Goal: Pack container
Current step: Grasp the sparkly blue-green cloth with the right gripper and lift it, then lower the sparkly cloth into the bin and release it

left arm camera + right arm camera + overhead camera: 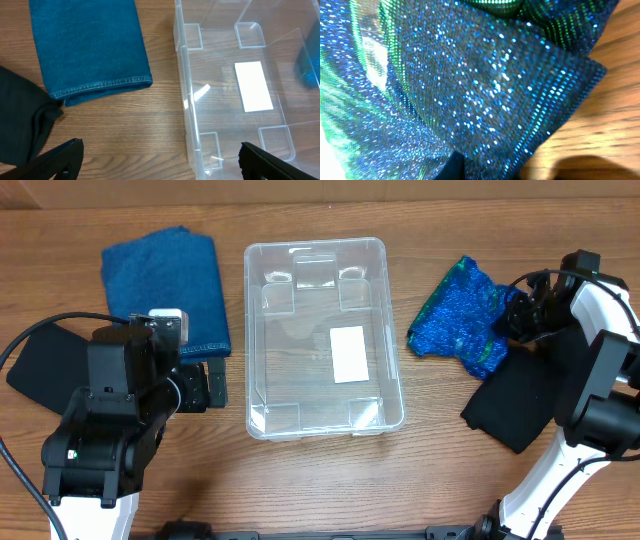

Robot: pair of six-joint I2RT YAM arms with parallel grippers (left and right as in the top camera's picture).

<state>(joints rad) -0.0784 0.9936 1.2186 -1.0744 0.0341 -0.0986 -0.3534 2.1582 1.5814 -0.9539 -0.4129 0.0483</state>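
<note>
The clear plastic container stands empty in the middle of the table, with a white label on its bottom. It also shows in the left wrist view. My left gripper hovers just left of the container's left side, and its jaws are wide open and empty. My right gripper is at the right edge of a sparkly blue-green cloth. That cloth fills the right wrist view. One dark fingertip shows through it near the bottom centre, pinched on the fabric.
A folded blue towel lies left of the container and shows in the left wrist view. A black cloth lies at the far left under my left arm. Another black cloth lies at the right, below the sparkly one.
</note>
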